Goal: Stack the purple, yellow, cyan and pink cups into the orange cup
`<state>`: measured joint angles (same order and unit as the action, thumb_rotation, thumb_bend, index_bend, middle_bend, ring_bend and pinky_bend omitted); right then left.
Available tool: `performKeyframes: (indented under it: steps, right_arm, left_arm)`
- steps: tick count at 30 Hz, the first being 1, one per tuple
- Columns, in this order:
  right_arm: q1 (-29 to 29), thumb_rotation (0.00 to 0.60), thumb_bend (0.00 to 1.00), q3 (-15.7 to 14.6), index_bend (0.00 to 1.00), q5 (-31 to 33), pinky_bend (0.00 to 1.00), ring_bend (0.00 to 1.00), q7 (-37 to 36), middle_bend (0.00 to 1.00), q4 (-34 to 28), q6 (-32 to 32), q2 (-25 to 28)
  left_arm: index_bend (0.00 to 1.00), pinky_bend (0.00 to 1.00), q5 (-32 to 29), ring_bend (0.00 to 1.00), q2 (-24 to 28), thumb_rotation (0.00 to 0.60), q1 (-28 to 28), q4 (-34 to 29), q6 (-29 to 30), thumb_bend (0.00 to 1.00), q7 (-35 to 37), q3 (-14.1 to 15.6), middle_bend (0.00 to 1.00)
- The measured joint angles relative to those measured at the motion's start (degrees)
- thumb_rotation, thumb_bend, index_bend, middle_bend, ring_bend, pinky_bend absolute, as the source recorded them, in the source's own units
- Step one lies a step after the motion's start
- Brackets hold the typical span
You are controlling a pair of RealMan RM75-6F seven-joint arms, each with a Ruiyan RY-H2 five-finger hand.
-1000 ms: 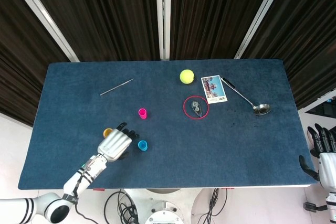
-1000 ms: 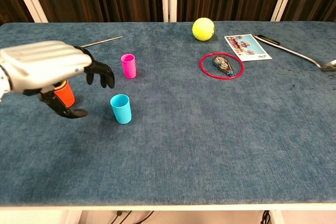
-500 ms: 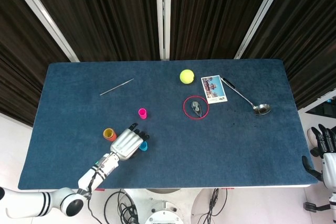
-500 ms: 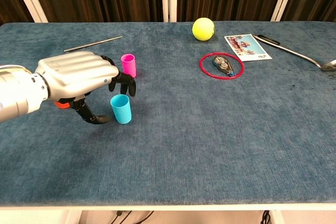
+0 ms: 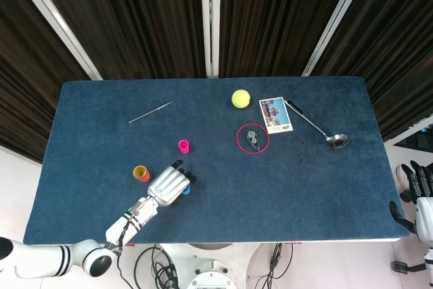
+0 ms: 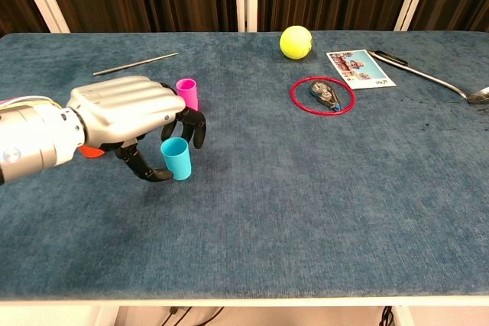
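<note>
My left hand (image 6: 126, 108) hovers over the cyan cup (image 6: 176, 158), which stands upright on the blue table. The thumb (image 6: 147, 170) curls low at the cup's left side and the fingers (image 6: 195, 124) reach down behind it; I cannot tell whether they touch it. From above, the hand (image 5: 169, 184) hides most of the cyan cup (image 5: 186, 190). The orange cup (image 5: 141, 173) stands just left of the hand, its inside looking yellow; only a sliver of this orange cup (image 6: 92, 151) shows under the wrist. The pink cup (image 6: 187, 94) stands behind the hand. My right hand (image 5: 419, 197) hangs off the table's right edge, fingers apart, empty.
A yellow ball (image 6: 296, 41), a photo card (image 6: 361, 69), a ladle (image 6: 428, 75) and a red ring (image 6: 322, 95) around a small grey object lie at the far right. A thin metal rod (image 6: 136, 63) lies at the far left.
My left hand has moved right, from over the orange cup to over the cyan cup, and its thumb and fingers have come down around that cup. The cups have not moved.
</note>
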<state>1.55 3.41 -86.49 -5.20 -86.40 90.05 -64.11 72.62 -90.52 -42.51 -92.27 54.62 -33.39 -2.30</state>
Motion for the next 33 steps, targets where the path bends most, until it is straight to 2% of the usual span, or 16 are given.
performKeyframes:
  steps: [9,19,27,33]
  right_arm:
    - [0.0,0.600,0.31,0.1,0.00,0.1,0.00,0.00,-0.1,0.00,0.1,0.0,0.0]
    - [0.1,0.600,0.31,0.3,0.00,0.2,0.00,0.00,-0.3,0.00,0.0,0.4,0.3]
    - [0.3,0.600,0.31,0.5,0.00,-0.2,0.00,0.00,-0.4,0.00,-0.6,1.2,0.7]
    - [0.3,0.600,0.31,0.5,0.00,-0.3,0.00,0.00,-0.2,0.00,-0.9,1.3,1.0]
  left_arm:
    - [0.51,0.35,-0.5,0.56,-0.9,0.600,-0.5,1.4,-0.3,0.28,0.3,-0.4,0.52]
    - [0.53,0.35,0.8,0.58,-0.2,0.600,-0.4,-0.3,1.8,0.29,0.3,-1.0,0.53]
    - [0.54,0.31,1.9,0.58,6.1,0.600,1.4,-6.3,8.2,0.29,-1.0,-3.2,0.54]
    - [0.54,0.31,-2.0,0.58,11.7,0.600,4.3,-8.7,10.4,0.29,-1.2,-3.6,0.54]
